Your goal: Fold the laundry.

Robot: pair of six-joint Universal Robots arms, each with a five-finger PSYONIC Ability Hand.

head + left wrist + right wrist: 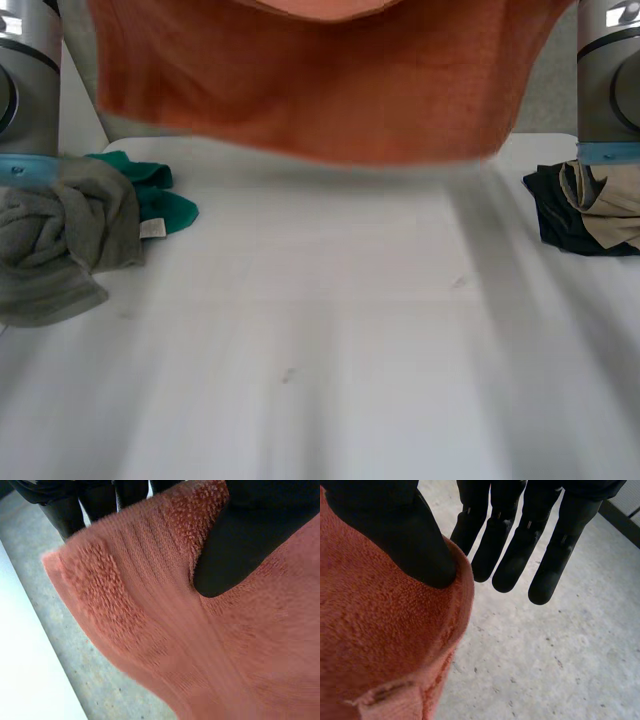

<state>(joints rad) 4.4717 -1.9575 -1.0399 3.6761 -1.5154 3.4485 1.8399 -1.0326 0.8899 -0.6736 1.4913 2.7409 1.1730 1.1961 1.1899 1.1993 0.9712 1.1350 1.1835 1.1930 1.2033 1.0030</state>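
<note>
Up over worktop (320,330), orange towel (320,90) hangs. At one edge left hand (240,545) pinches it; right hand (395,535) pinches too, fingers (510,555) straight.

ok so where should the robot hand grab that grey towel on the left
On the grey towel, probably the flatter flap at its near edge, coming down from above over the bare table. The rest is bunched into a knot, and the green cloth crowds its far side.
</note>
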